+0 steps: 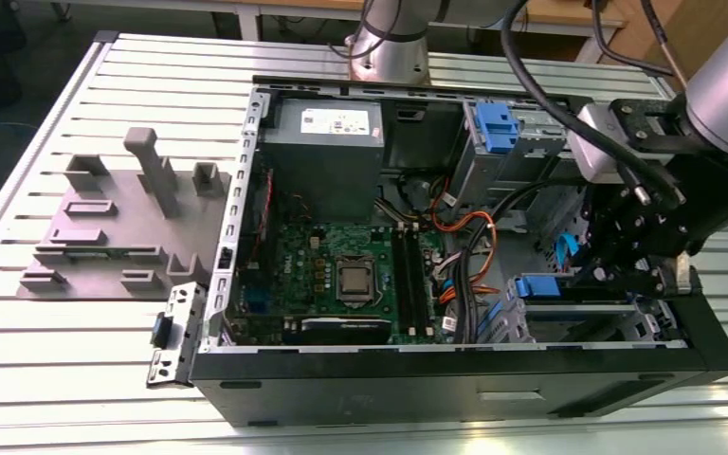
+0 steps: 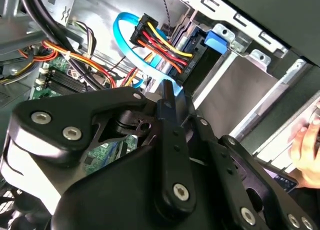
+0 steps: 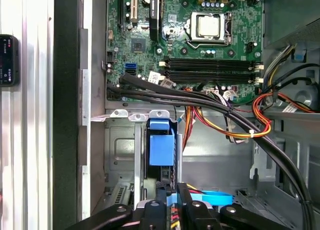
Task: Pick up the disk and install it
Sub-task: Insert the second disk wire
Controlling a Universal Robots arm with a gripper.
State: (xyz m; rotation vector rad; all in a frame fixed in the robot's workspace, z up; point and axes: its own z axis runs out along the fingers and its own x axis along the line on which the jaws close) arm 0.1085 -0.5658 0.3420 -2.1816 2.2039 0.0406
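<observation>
The disk [image 3: 161,149] stands on edge in the drive cage [image 3: 120,150] at the case's front corner, its blue end tab facing out, apparently seated in its bay. The gripper [image 1: 636,275] hangs just above it inside the computer case [image 1: 465,379]; its fingers are slightly parted. Power cables [image 2: 165,47] and a blue data cable [image 2: 125,32] crowd the bay's mouth, beside the motherboard [image 3: 200,39].
</observation>
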